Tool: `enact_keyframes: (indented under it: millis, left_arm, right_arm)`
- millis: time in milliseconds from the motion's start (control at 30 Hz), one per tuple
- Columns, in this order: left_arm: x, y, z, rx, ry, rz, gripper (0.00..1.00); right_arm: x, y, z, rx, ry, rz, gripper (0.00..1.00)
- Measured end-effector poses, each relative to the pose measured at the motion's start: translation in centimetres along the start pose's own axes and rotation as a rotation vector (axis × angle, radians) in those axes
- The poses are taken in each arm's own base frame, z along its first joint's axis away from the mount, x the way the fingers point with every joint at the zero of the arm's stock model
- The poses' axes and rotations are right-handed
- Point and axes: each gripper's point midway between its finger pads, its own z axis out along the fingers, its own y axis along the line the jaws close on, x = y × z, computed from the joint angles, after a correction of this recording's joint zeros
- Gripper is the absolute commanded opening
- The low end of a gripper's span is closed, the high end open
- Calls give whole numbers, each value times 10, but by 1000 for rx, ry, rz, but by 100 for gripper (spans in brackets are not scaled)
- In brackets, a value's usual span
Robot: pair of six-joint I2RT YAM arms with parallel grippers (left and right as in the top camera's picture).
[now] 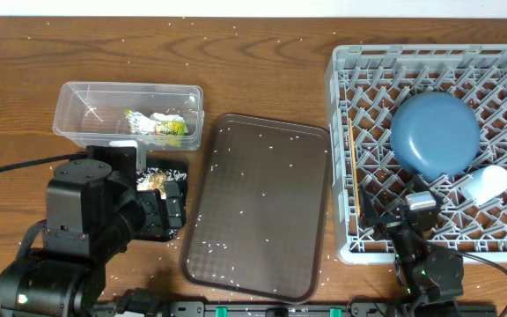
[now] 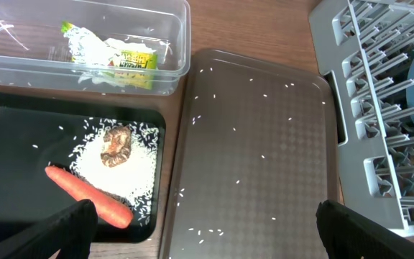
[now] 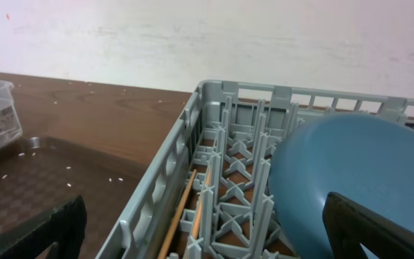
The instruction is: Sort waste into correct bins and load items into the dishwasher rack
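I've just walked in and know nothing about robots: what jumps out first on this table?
The big grey rack on the right, holding a large blue bowl, dominates. In the middle lies a brown serving tray speckled with stray grains, and at left an orange carrot lies by a heap of white rice grains in a black tray.

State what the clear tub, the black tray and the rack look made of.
Clear tub: transparent glossy plastic, with see-through walls that catch highlights. Black tray: probably plastic, smooth with a slight sheen. Dishwasher rack: matte grey moulded plastic, judging by its lattice and pegs.
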Motion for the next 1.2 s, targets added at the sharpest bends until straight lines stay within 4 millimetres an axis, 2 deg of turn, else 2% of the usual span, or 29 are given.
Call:
enact_keyframes:
  millis: [933, 1000, 1200]
  left_arm:
    - [-1, 3, 0, -18, -7, 1, 98]
    - [-8, 6, 0, -40, -39, 3, 98]
    - [-53, 9, -7, -60, -286, 57, 98]
  right_arm:
    - [0, 0, 0, 0, 0, 0, 99]
    - [0, 0, 0, 0, 0, 0, 99]
    - [0, 0, 0, 0, 0, 0, 99]
